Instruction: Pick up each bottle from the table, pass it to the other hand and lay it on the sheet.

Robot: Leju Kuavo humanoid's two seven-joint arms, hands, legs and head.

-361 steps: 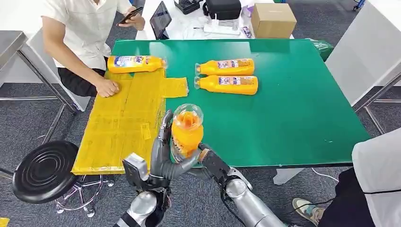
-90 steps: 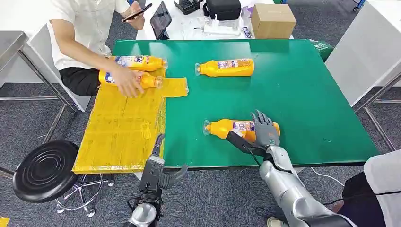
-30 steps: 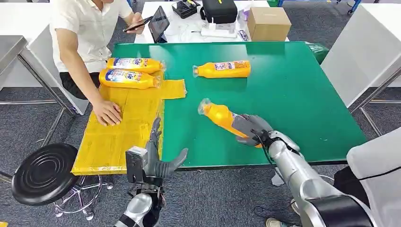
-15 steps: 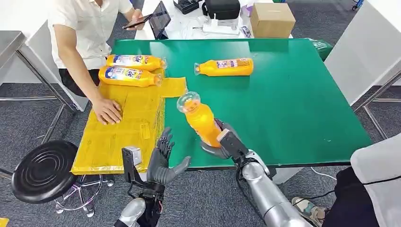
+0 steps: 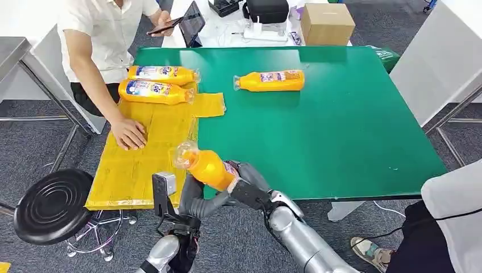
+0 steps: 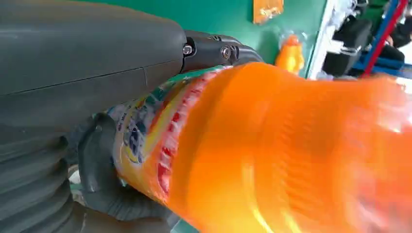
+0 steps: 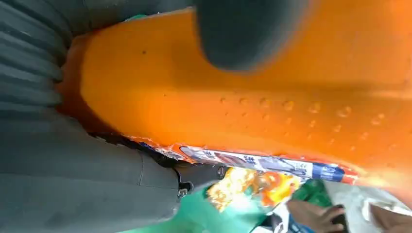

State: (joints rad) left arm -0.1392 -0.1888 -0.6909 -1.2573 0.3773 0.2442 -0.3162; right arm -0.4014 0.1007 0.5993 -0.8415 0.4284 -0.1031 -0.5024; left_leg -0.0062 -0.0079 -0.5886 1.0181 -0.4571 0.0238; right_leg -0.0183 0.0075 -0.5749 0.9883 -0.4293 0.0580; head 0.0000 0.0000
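Both hands [image 5: 227, 185] around bottle [image 5: 206, 166]; whose grip holds, unclear

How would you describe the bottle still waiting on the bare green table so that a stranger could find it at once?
Start from the green table. On its far half, right of the yellow sheet, lies one orange bottle on its side, cap toward the sheet. Unlike the two bottles on the sheet and the bottle held in the robot's hands, it lies alone on bare green.
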